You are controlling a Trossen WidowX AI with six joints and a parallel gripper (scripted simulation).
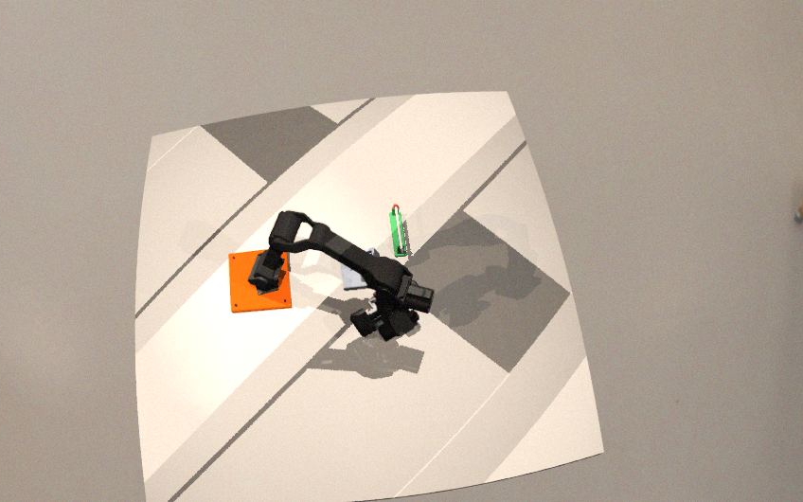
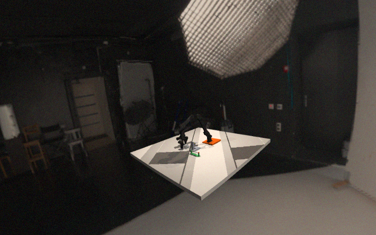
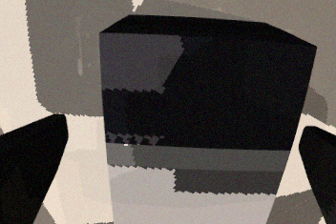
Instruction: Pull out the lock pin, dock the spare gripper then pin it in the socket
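My gripper [image 1: 381, 326] [image 2: 181, 143] [image 3: 186, 132] is open, with its fingers low on either side of the spare gripper [image 3: 204, 121]. The spare gripper is a block with a dark upper part and a grey lower part, and it lies on the table. The fingers stand apart from its sides in the wrist view. In the top view my hand hides it. The grey mount [image 1: 351, 277] [image 2: 194, 144] stands just behind, partly under my forearm. A green strip [image 1: 398, 234] [image 2: 194, 154] carrying a thin rod with a red tip, seemingly the lock pin, lies beyond the mount.
The arm's orange base plate [image 1: 242, 293] [image 2: 212, 141] is to the left of the mount. The table top [image 1: 454, 405] has grey bands and dark patches. Its edges are far from the hand.
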